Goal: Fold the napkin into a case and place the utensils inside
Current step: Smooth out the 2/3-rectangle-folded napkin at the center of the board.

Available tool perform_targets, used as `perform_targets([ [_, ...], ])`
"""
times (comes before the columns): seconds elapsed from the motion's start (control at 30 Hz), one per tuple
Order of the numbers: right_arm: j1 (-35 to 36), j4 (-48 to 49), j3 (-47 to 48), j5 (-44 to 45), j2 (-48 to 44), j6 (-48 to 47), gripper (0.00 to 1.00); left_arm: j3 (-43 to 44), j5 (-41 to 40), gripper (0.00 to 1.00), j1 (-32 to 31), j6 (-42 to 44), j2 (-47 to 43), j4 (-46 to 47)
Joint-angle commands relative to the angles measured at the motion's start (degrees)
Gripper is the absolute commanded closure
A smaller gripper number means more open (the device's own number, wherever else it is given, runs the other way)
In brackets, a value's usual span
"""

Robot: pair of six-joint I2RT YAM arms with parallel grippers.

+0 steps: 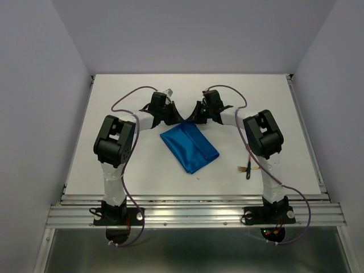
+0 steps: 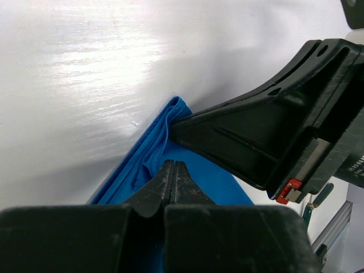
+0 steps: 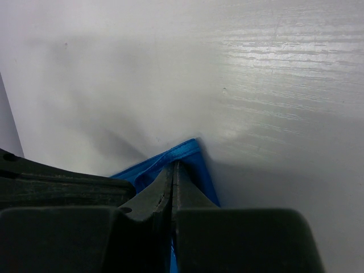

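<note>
Near the middle of the white surface [image 1: 170, 183] you have the napkin [image 1: 189, 149], bright blue and folded into a broad slanted rectangle, with one end pointing toward the arm bases and the other toward the far side. At that far end both of your arms meet, bent inward from either side so the left jaws and the right jaws come together just above the cloth's upper corner. From the left wrist camera you see the left jaws pressed together, their tips resting over the blue fabric, and the right jaws reach in from the right with their tip touching a bunched fold at the napkin's corner. From the right wrist camera the right jaws are likewise pressed together, with the hemmed corner of the cloth showing just past their tips. You cannot tell from any view whether either pair has cloth caught between its tips. Your utensils [image 1: 247, 168] lie on the surface well apart from the napkin, beside the right arm, gold heads and dark handles close together.
</note>
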Motion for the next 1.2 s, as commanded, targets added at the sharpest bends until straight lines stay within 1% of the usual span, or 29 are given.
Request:
perform_targets([
  [0.0,0.5,-0.2,-1.2,1.3,-2.2,-0.9,0.99,-0.7,-1.7,1.0,-0.1,1.0,-0.3,0.6],
  [0.2,0.5,-0.2,-1.7,1.6,-3.9,-1.2,0.99,-1.8,-2.6,1.0,-0.1,1.1,0.6,0.2],
  [0.57,0.5,-0.5,-2.0,2.8,-11.8,-2.2,0.98,-4.3,-1.0,1.0,-0.1,1.0,-1.8,1.4],
  [0.7,0.5,-0.7,-3.5,2.8,-15.2,-2.8,0.98,-4.3,-0.5,1.0,-0.1,1.3,-1.9,1.4],
  [0.83,1.0,-1.3,-9.0,4.0,-20.5,-4.8,0.97,-4.9,-0.2,1.0,-0.1,1.5,-1.8,1.5],
  [0.87,1.5,-1.4,-12.6,4.2,-21.8,-5.6,0.97,-5.1,-0.1,1.0,-0.1,1.7,-1.8,1.5],
  [0.97,2.1,-1.5,-19.2,5.7,-27.2,-6.9,0.97,-5.8,0.1,1.0,-0.1,2.1,-1.9,1.9],
  [1.0,2.1,-1.3,-21.3,5.6,-28.6,-6.9,0.97,-5.9,0.1,1.0,-0.1,2.1,-1.8,2.0],
  [1.03,2.7,-1.0,-25.7,5.3,-31.3,-6.7,0.98,-5.9,0.2,1.0,-0.1,2.2,-2.0,2.1],
  [1.17,4.0,-1.3,-34.9,6.0,-37.6,-6.1,0.97,-6.1,0.6,1.0,0.0,2.4,-2.4,2.3],
])
